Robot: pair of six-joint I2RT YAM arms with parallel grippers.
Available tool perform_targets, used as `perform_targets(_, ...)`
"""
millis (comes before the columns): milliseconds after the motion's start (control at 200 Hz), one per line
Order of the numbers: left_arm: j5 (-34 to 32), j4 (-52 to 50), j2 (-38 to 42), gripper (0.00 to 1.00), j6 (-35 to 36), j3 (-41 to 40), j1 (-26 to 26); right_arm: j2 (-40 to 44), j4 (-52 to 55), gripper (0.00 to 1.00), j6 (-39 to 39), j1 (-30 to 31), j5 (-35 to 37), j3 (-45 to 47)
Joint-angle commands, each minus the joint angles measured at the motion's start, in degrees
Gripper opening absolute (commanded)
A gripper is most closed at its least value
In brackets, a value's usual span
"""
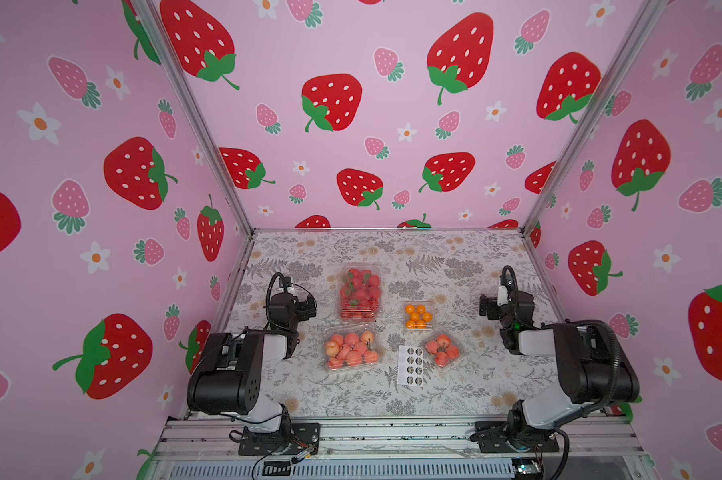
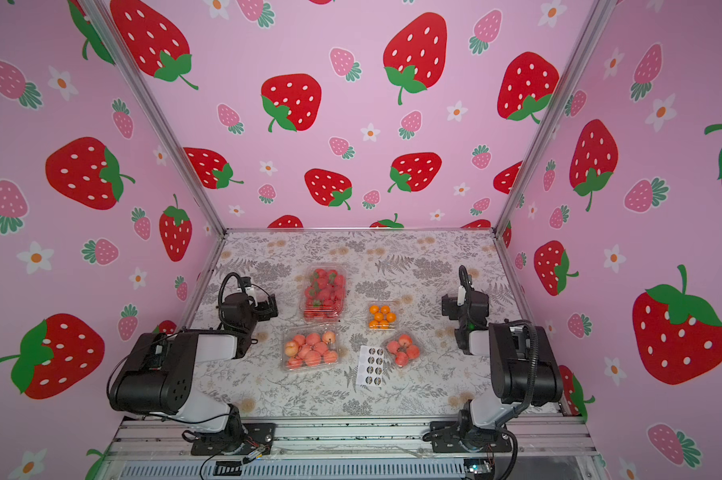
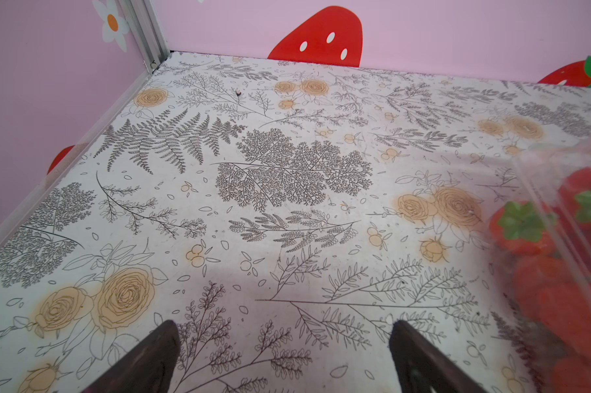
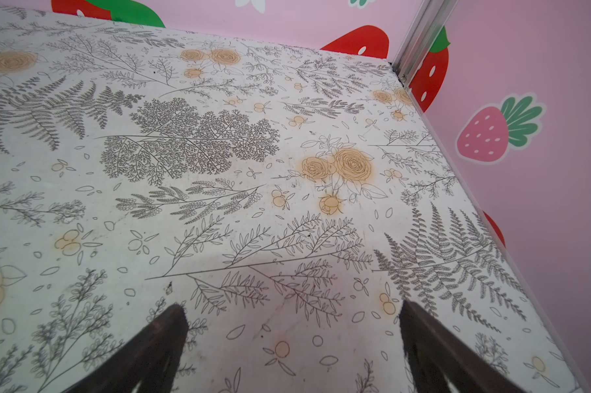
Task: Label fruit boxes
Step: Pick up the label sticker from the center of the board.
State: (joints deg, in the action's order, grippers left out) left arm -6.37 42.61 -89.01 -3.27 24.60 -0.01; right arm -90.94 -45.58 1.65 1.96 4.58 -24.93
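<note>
- Wide open and empty: left gripper (image 3: 284, 328) and right gripper (image 4: 292, 311), each above the table (image 1: 438, 257).
- Next out, the strawberry box (image 1: 359, 293), near the left gripper.
- Nearer me: big peach box (image 1: 352, 348), sticker sheet (image 1: 412, 365), small peach box (image 1: 442, 350) side by side — orange box (image 1: 418, 316) behind the sheet.

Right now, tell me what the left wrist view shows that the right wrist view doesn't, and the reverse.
Left wrist only: the clear strawberry box, partly in frame. Right wrist only: a small pink strawberry print on the wall, and no fruit box. Both: the floral tabletop, the pink wall with red strawberries, a metal corner post, and an open gripper holding nothing, the left end effector and the right end effector.
</note>
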Motion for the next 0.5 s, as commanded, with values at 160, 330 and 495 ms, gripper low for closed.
perform_targets(160,0.5,1.6,0.4,0.99,0.7,1.2,0.0,0.8,-0.1,0.99,0.9,-0.4,-0.3,-0.8)
perform_targets(330,0.5,-0.4,1.4,0.99,0.7,2.1,-0.1,3.4,9.4,0.99,1.5,-0.3,-1.9,-5.1)
perform_targets(495,-1.3,-16.3,5.2,0.99,2.3,9.1,-2.6,3.2,28.2,0.99,-0.1,-0.3,-2.6,-15.1)
